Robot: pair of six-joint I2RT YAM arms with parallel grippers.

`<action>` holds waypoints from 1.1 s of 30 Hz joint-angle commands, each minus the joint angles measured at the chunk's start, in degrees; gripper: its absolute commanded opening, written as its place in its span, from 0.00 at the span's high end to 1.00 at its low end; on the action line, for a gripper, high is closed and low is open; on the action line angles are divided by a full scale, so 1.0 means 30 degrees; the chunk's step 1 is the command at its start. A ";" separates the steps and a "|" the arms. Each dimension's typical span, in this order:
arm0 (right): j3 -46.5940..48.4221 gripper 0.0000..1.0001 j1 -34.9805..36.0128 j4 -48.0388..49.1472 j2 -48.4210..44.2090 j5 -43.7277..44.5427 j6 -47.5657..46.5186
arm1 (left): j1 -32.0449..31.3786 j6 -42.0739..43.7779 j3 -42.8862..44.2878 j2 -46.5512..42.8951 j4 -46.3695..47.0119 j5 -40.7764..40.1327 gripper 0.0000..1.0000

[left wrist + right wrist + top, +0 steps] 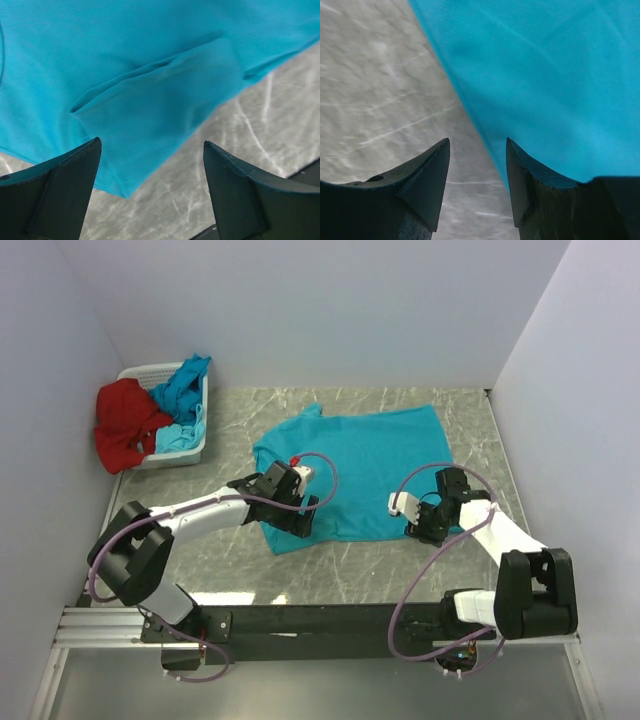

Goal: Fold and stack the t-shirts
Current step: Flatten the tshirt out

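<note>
Turquoise t-shirt (pixel 365 460) spread on the marble table (pixel 340 585)

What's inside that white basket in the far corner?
A red t-shirt spills over the left rim of the basket, with turquoise shirts bunched beside it. Anything beneath them, and the basket floor, is covered.

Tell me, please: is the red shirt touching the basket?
Touching. The top view shows the red shirt draped over the left rim of the basket, with part of it spilling outside.
</note>
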 commanded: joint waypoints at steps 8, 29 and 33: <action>0.0071 0.48 0.0259 0.2315 0.1858 0.1497 -0.1615 | -0.1724 -0.1207 0.0054 0.0548 -0.0482 -0.1991 0.12; 0.1815 1.00 0.0113 0.3342 0.1215 0.1058 0.3766 | -0.1960 -0.1098 0.2362 0.3831 -0.2618 -0.6735 0.99; 0.6443 1.00 0.0024 0.4132 0.1768 0.2722 0.6437 | 0.0145 0.0895 0.7032 0.3505 -0.3759 -0.7909 1.00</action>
